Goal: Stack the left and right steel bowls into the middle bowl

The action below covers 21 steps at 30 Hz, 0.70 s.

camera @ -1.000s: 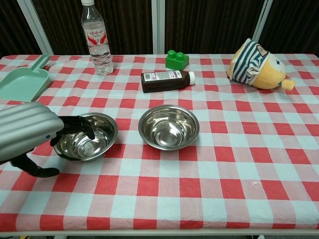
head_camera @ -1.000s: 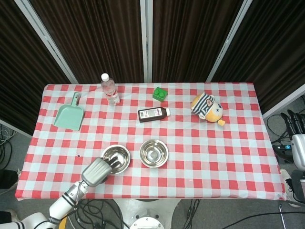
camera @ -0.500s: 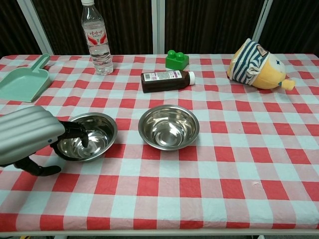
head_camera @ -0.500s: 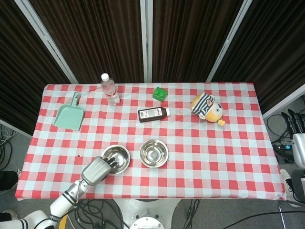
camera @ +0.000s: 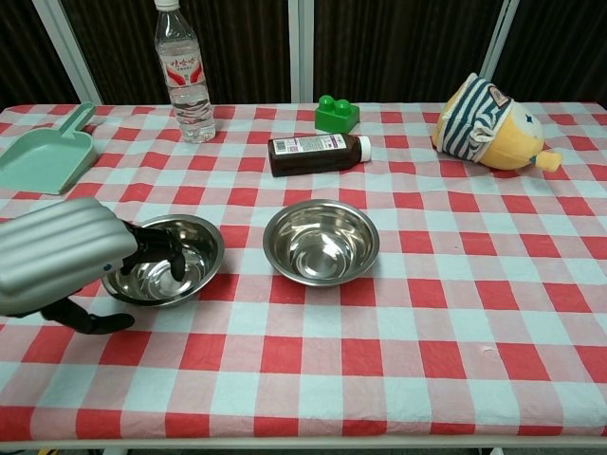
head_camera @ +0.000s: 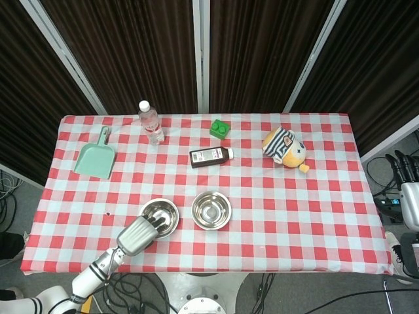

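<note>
From the head view, only two steel bowls are seen: the left bowl [head_camera: 159,215] with the left hand [head_camera: 140,234] at its near rim, and the middle bowl [head_camera: 211,210] just beside it to the right, so the pick-up of the left one looks to be the step in hand. The right hand [head_camera: 404,169] is parked well off the table's right edge, fingers up, nothing held. Both bowls sit close to the near edge of the checkered table [head_camera: 314,216], so not much slack is left on that side. In the chest view, dark fingers [camera: 159,248] are hooked over the rim into the bowl with the thumb underneath outside, but the rim isn't pinched yet. Once it is, a clean lift and a short carry right would be needed; that gap is free, with the brown bottle [camera: 318,154] further back.
</note>
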Tool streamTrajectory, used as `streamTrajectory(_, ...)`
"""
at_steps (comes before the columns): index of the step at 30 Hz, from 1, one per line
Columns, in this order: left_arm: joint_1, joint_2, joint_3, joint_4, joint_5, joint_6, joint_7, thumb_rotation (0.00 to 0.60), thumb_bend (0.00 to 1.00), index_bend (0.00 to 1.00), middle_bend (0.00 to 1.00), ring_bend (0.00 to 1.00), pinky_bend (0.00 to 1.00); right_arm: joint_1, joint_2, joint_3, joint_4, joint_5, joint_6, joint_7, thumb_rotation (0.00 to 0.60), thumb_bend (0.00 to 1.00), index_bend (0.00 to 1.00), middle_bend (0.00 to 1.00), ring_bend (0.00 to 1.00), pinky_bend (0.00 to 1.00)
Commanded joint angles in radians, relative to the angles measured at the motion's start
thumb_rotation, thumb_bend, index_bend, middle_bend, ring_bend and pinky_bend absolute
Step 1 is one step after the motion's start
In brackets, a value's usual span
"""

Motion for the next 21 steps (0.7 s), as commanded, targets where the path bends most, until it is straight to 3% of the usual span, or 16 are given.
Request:
streamTrajectory(1, -0.007, -0.016, 0.005, 0.029, 0.004, -0.002, -0.013, 0.6, 0.25, 0.44, 0.43, 0.53, 0.64, 0.0, 0.003, 0.002, 0.0, 0.005, -0.005, -0.001, 0.6, 0.16, 0.02, 0.01, 0.0, 0.0)
streamTrajectory(13, -0.028, -0.059, 0.016, 0.121, 0.002, -0.008, -0.06, 0.6, 0.28, 0.48, 0.47, 0.54, 0.64, 0.004, 0.004, 0.004, 0.005, 0.02, -0.031, -0.008, 0.6, 0.16, 0.02, 0.02, 0.0, 0.0)
streamTrajectory(21, -0.044, -0.097, 0.023, 0.184, 0.017, 0.004, -0.094, 0.6, 0.31, 0.57, 0.58, 0.62, 0.66, 0.006, 0.005, 0.008, 0.006, 0.029, -0.042, -0.012, 0.6, 0.16, 0.02, 0.02, 0.0, 0.0)
